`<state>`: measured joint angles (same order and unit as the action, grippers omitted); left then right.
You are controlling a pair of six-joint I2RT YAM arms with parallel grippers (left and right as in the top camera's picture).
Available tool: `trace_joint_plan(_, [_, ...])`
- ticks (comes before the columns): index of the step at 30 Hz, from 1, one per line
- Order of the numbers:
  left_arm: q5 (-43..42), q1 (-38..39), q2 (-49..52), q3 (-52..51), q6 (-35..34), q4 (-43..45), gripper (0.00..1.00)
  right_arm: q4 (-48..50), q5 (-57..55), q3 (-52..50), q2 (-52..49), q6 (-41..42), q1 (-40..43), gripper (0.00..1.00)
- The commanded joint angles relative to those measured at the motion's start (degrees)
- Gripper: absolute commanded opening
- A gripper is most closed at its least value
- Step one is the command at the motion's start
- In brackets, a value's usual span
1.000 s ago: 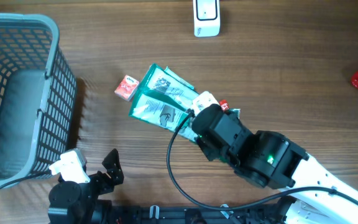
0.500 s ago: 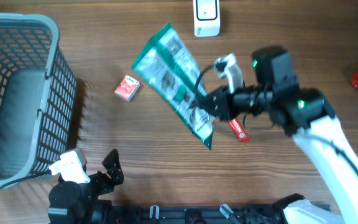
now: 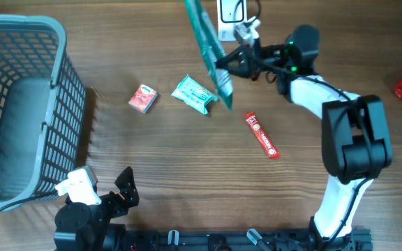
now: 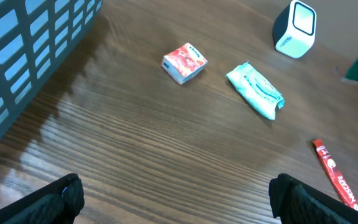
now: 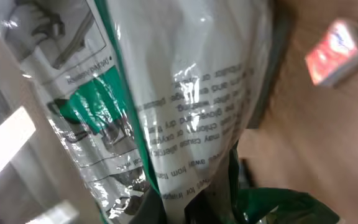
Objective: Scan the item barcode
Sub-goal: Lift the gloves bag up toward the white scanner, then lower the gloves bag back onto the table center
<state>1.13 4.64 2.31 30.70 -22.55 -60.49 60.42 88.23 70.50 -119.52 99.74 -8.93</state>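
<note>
Overhead: we log bare tabletop (image 3: pixel 187 171) beside basket (image 3: pixel 62 43); right end effector (image 3: pixel 223 66) pinches packet (image 3: pixel 202 35), long axis toward far edge; left end effector (image 4: pixel 176 186) spread.

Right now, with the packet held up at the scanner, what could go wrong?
1. The right gripper pinches the packet near one end only. The film looks floppy, so it may sag or slip out.
2. The right wrist view shows print but no barcode, so the code may not be facing the scanner and the read may fail.
3. The packet hangs close to the scanner, so a swing could knock it.
</note>
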Motion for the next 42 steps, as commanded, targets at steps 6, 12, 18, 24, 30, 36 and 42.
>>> trace_joint_plan(6, [-0.22, -0.37, -0.24, -0.07, 1.14, 0.11, 1.0, 12.0, 1.44, 0.68, -0.63, 0.39, 2.08, 0.05])
trace_joint_plan(12, [-0.22, -0.37, -0.24, -0.07, 1.14, 0.11, 1.0, 32.76, 4.7, -7.43, -0.26, 0.44, -6.6, 0.05])
trace_joint_plan(18, [-0.22, -0.37, -0.24, -0.07, 1.14, 0.11, 1.0, 31.82, 4.63, -11.91, -0.26, -11.28, -9.97, 0.05])
trace_joint_plan(24, [-0.22, -0.37, -0.24, -0.07, 1.14, 0.11, 1.0, 5.64, -1.55, -11.91, -0.28, -37.79, -12.66, 0.05])
trace_joint_plan(30, [-0.22, -0.37, -0.24, -0.07, 1.14, 0.11, 1.0, -42.58, -29.64, -11.85, 0.61, -74.77, -16.35, 0.05])
trace_joint_plan(36, [-0.22, -0.37, -0.24, -0.07, 1.14, 0.11, 1.0, -76.5, -60.96, -11.85, 18.29, -88.48, -17.29, 0.05])
trace_joint_plan(42, [-0.22, -0.37, -0.24, -0.07, 1.14, 0.11, 1.0, -90.58, -93.0, -11.91, 31.08, -87.25, -24.41, 0.05])
